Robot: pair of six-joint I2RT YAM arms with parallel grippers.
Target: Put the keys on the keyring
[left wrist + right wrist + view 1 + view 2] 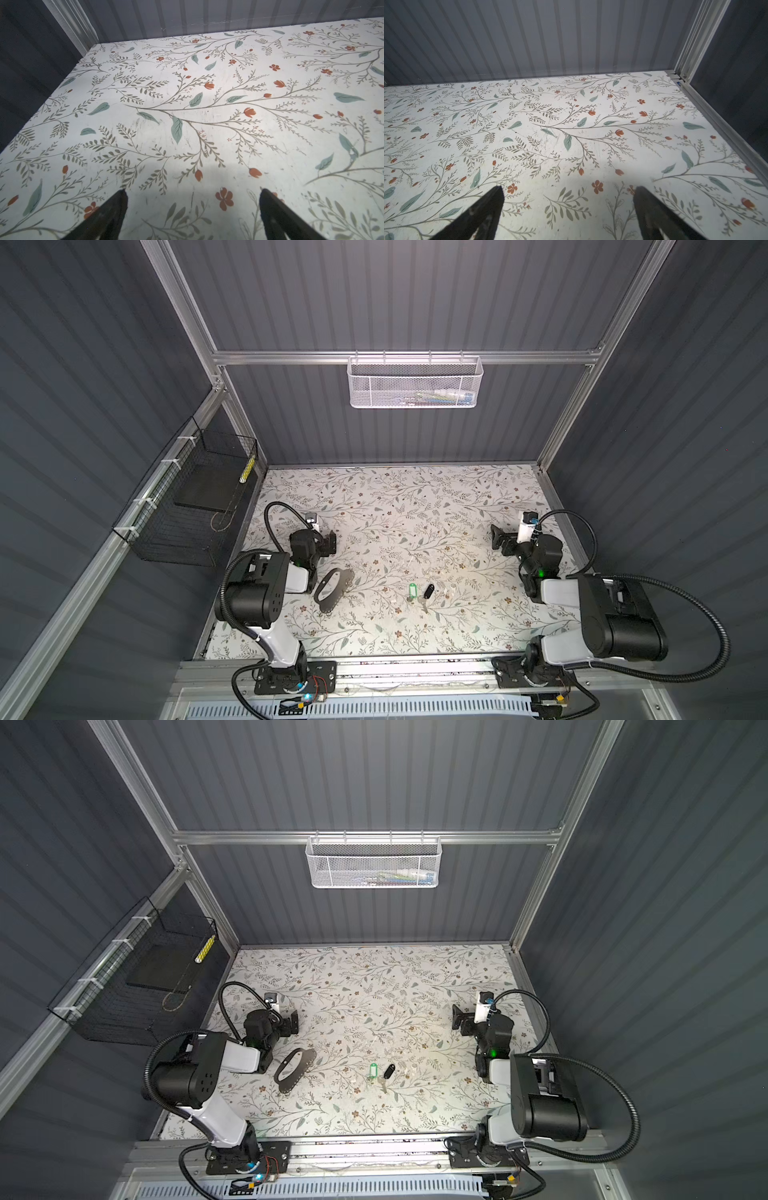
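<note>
The keys lie side by side near the middle front of the floral table in both top views, one with a green tag (412, 588) (372, 1069) and one with a black tag (428, 590) (388, 1071). The dark grey keyring (332, 589) (294, 1070) lies flat to their left, close to the left arm's base. My left gripper (331, 541) (193, 191) hovers open behind the keyring with only bare table between its fingers. Far to the right, behind the keys, my right gripper (496, 539) (569, 188) is open and holds nothing. Neither wrist view shows the keys or the keyring.
A white mesh basket (415, 383) hangs on the back wall and a black wire basket (187, 510) on the left wall. Corrugated walls and aluminium frame posts (557, 439) enclose the floral table (415, 506). The arm bases stand on the front rail (415, 672).
</note>
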